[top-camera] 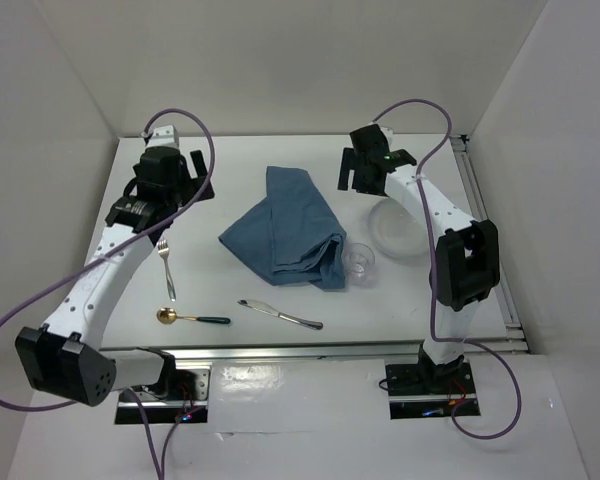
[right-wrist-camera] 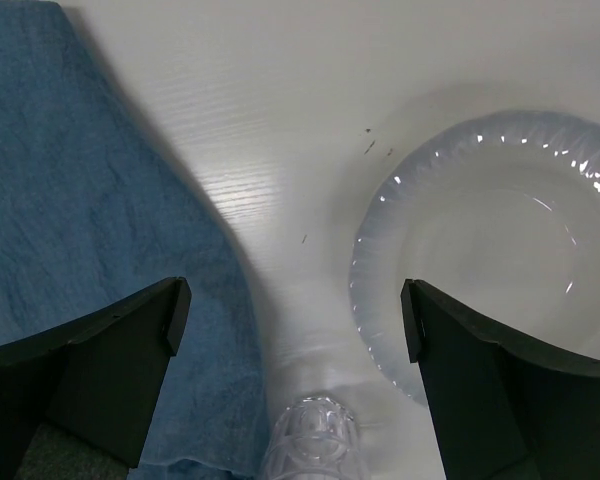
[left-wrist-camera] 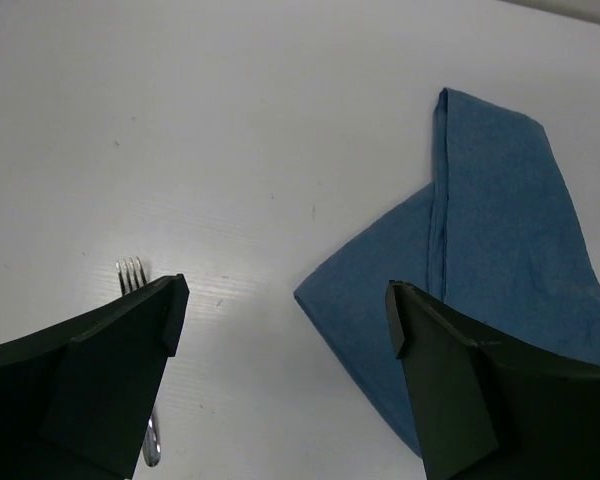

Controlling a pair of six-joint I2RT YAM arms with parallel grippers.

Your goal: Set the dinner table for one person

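My left pincer gapes empty over the white counter, hiding most of the fork. My right pincer hangs open too, plate and glass partly cut off.

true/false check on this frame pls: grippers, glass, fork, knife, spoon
1. The left gripper and right gripper are both empty, jaws open. True.
2. The glass stands on the plate. False: the glass stands on the dinner table, beside the plate.
3. The fork lies left of the blue cloth in the top view. True.
4. The knife lies on the blue cloth. False: the knife lies on bare table, nearer the arm bases than the cloth.
5. The spoon lies left of the knife. True.
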